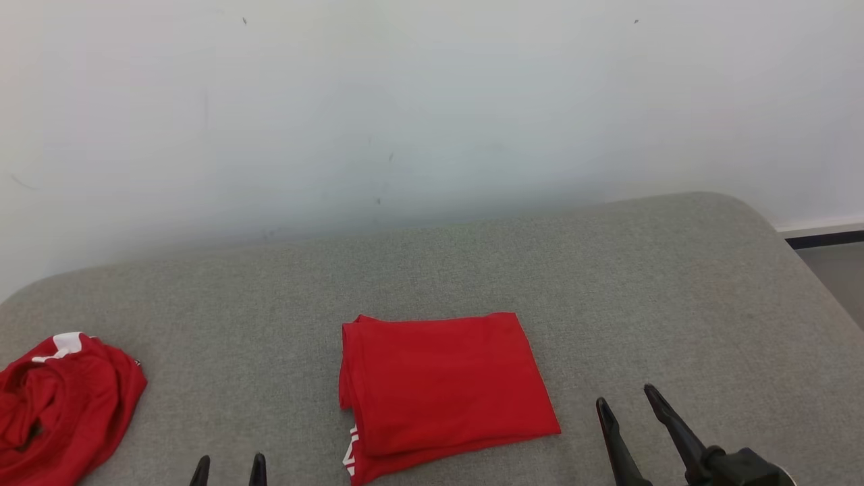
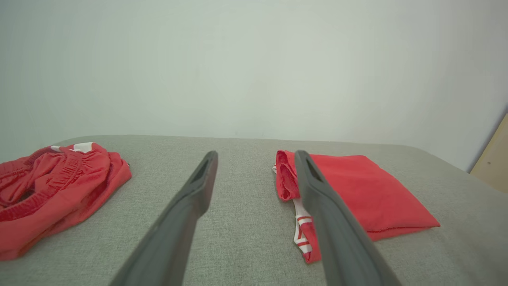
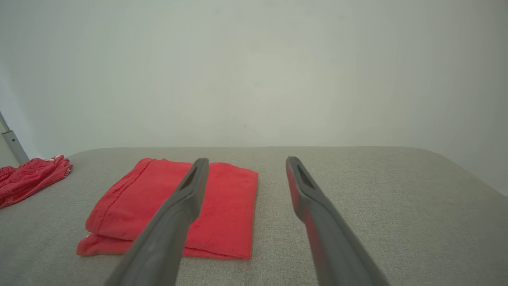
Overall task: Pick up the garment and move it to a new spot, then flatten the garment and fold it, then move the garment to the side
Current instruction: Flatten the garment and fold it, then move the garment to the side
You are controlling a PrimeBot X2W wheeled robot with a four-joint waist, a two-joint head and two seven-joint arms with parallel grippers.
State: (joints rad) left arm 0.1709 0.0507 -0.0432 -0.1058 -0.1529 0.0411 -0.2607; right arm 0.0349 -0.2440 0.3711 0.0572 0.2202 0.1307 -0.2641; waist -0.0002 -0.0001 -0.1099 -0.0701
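A red garment (image 1: 442,388) lies folded into a neat rectangle on the grey padded surface (image 1: 607,290), near its front middle. White and red trim peeks out at its near left corner. My left gripper (image 1: 229,467) is open at the bottom edge, left of the fold and apart from it. My right gripper (image 1: 628,401) is open too, just right of the fold's near right corner, touching nothing. In the left wrist view the folded garment (image 2: 365,190) sits right of the open fingers (image 2: 198,186). In the right wrist view it (image 3: 222,206) lies left, behind the left finger.
A second red garment (image 1: 61,405) with a white band lies crumpled at the surface's left edge, also seen as a heap (image 2: 55,186) in the left wrist view. A pale wall (image 1: 432,101) stands behind. The surface's rounded right edge drops to floor (image 1: 837,263).
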